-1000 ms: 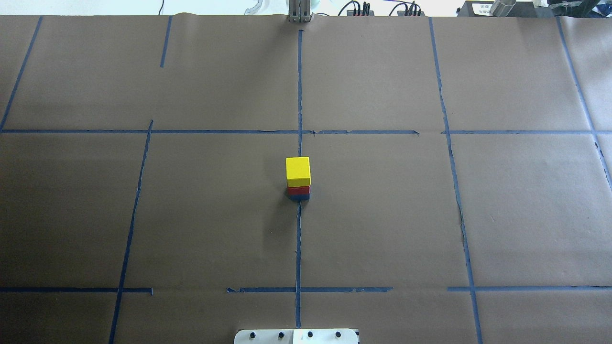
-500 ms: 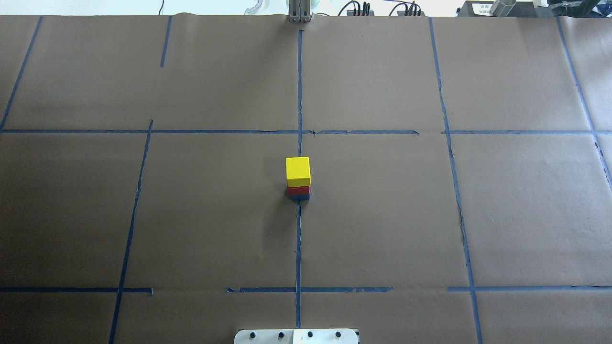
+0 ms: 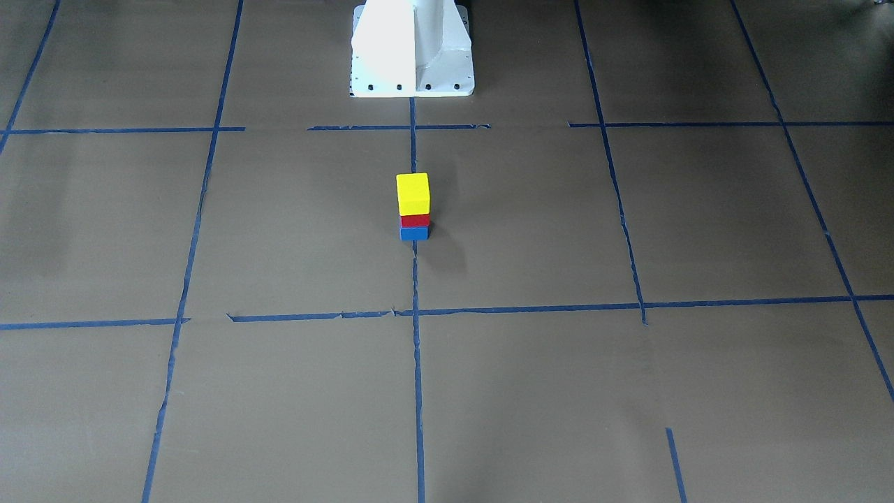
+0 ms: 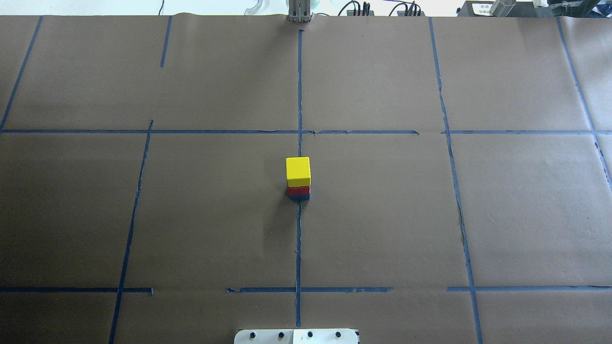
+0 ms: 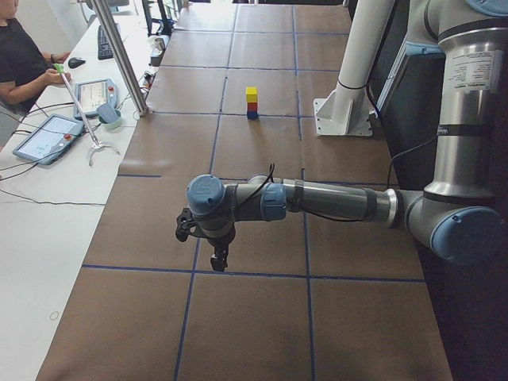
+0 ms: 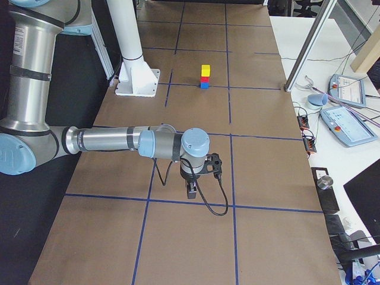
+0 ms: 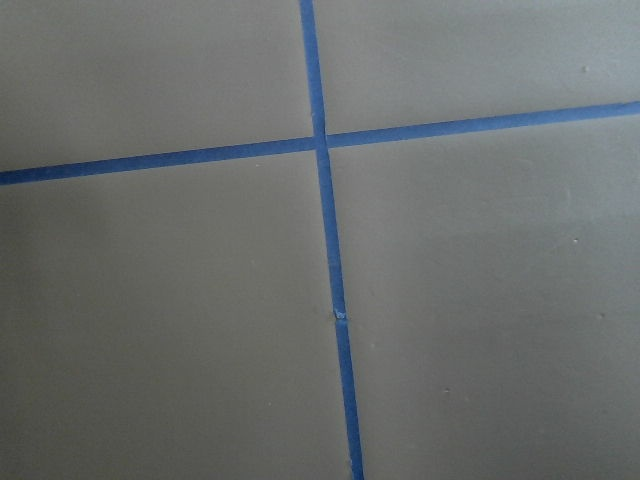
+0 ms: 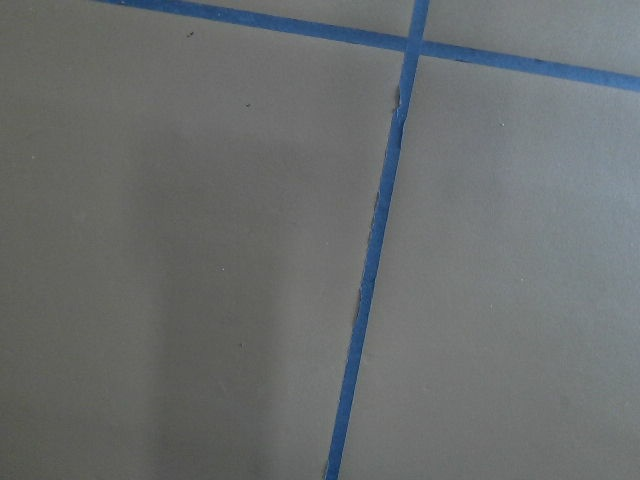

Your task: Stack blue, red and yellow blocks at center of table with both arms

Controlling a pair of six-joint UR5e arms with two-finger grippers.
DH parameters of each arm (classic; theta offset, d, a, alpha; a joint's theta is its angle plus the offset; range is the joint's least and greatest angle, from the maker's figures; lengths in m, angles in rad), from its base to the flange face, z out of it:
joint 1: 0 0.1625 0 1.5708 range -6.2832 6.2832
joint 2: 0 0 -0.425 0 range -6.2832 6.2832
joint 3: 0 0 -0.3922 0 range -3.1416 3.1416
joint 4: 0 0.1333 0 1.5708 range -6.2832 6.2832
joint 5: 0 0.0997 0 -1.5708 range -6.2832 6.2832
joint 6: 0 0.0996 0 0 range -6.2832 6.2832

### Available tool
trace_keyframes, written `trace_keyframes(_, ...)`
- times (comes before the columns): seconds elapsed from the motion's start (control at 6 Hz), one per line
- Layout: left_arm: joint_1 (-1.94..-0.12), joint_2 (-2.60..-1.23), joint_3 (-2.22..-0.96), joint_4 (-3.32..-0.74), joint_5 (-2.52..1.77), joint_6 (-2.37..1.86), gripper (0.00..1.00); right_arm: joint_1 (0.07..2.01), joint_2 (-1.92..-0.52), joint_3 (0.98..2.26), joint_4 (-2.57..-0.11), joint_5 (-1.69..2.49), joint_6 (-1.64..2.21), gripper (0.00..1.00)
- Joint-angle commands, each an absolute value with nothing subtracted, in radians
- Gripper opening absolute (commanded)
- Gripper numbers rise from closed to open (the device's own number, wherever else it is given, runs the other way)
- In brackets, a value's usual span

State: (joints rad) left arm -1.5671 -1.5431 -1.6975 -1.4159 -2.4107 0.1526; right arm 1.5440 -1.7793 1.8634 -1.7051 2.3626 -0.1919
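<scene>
The three blocks stand as one upright stack on the centre tape line: the yellow block (image 4: 298, 171) on top, the red block (image 4: 299, 190) under it, the blue block (image 4: 300, 197) on the paper. The front-facing view shows the same stack of yellow (image 3: 413, 193), red (image 3: 415, 221) and blue (image 3: 414, 233). Neither arm is near it. My left gripper (image 5: 218, 258) hangs high over the table's left end, far from the stack. My right gripper (image 6: 191, 191) hangs over the right end. I cannot tell whether either is open or shut. Both wrist views show only paper and tape.
The white pedestal base (image 3: 412, 49) stands behind the stack on the robot's side. Blue tape lines cross the brown paper. A person (image 5: 20, 59) sits at a side desk with tablets (image 5: 48, 136). Control pendants (image 6: 347, 124) and cables lie beyond the table's far edge.
</scene>
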Motion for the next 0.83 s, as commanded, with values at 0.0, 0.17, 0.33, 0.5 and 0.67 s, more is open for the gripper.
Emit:
trace_keyframes(0.0, -1.568, -1.528, -1.716, -1.416, -2.416, 0.152, 1.0, 1.545, -1.779, 1.861, -1.634, 2.356, -0.133, 1.0)
trace_keyframes(0.17, -1.568, -1.528, -1.715, -1.417, -2.413, 0.161, 1.0, 1.545, -1.778, 1.841, -1.615, 2.356, -0.099, 1.0)
trace_keyframes(0.33, -1.568, -1.526, -1.709, -1.417, -2.416, 0.164, 1.0, 1.545, -1.778, 1.839, -1.617, 2.361, -0.095, 1.0)
trace_keyframes(0.5, -1.566, -1.526, -1.7, -1.419, -2.416, 0.164, 1.0, 1.545, -1.778, 1.835, -1.614, 2.362, -0.095, 1.0)
trace_keyframes(0.67, -1.565, -1.526, -1.695, -1.419, -2.411, 0.16, 1.0, 1.545, -1.778, 1.836, -1.614, 2.362, -0.095, 1.0)
